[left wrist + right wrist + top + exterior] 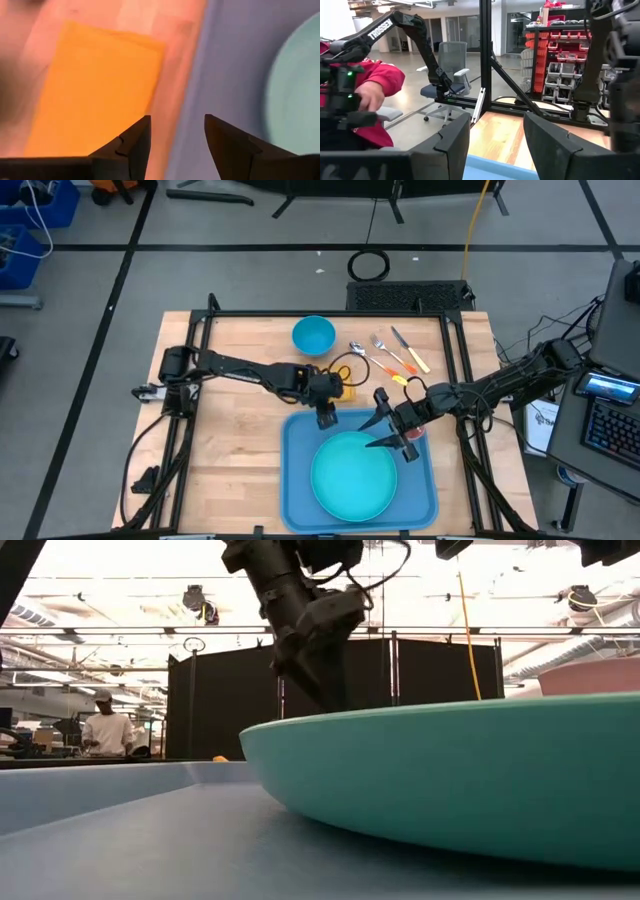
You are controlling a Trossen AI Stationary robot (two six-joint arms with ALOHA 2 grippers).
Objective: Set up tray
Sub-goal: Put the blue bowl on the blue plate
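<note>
The blue tray lies on the wooden table near its front edge, with a round teal plate resting flat inside it. The plate takes up the right part of the low view, with the tray floor in front of it. My left gripper hangs open and empty over the tray's far left corner, next to an orange folded napkin that lies flat on the wood. My right gripper is open and empty above the plate's far right edge, pointing level toward the table's left; the tray rim shows below its fingers.
A teal bowl and several pieces of cutlery lie on the far part of the table. A black frame borders the table. A person in a red sleeve is beyond the table's front side.
</note>
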